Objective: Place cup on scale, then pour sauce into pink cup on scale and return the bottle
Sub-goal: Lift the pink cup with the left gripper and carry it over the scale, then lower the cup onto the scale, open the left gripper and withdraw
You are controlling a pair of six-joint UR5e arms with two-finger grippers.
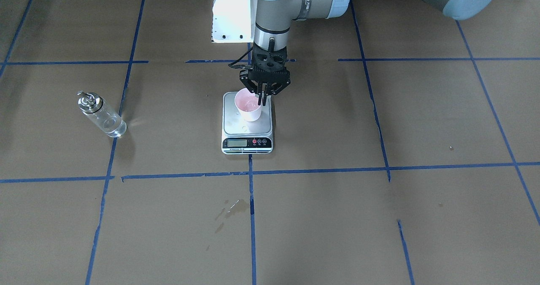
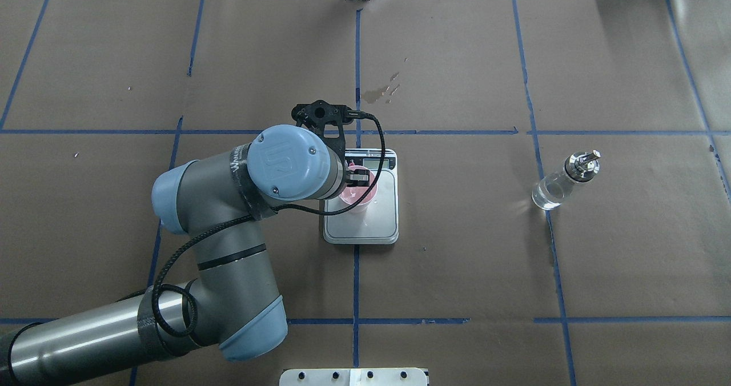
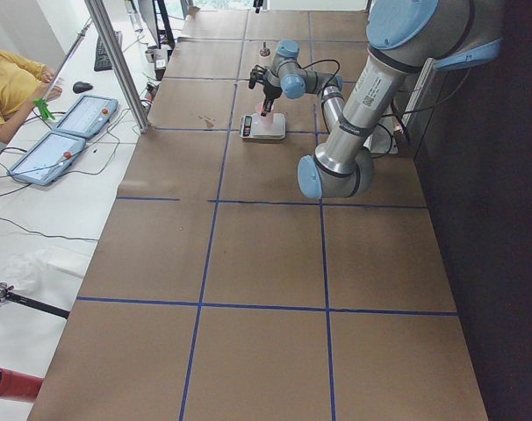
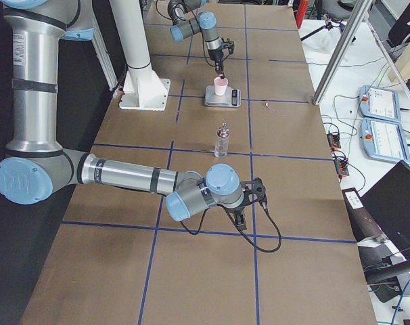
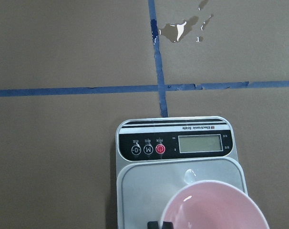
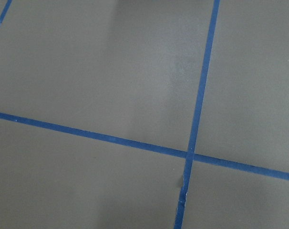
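Observation:
The pink cup (image 1: 249, 105) stands upright on the steel platform of the scale (image 1: 247, 143) at mid-table. My left gripper (image 1: 261, 100) comes straight down from above, and its fingers pinch the cup's rim on the side toward the robot. In the left wrist view the cup's pink rim (image 5: 216, 207) fills the bottom edge, with the scale's display (image 5: 201, 143) beyond it. The clear glass bottle (image 1: 101, 115) with its silver spout stands alone well away, on my right side, and also shows in the overhead view (image 2: 565, 180). My right gripper (image 4: 244, 203) hovers low over bare table; I cannot tell whether it is open or shut.
A wet stain (image 1: 234, 207) lies on the brown paper beyond the scale, toward the operators. A white mounting plate (image 1: 232, 15) stands at the robot's base. Blue tape lines cross the table. Operator tablets (image 4: 381, 108) lie off the table's far edge.

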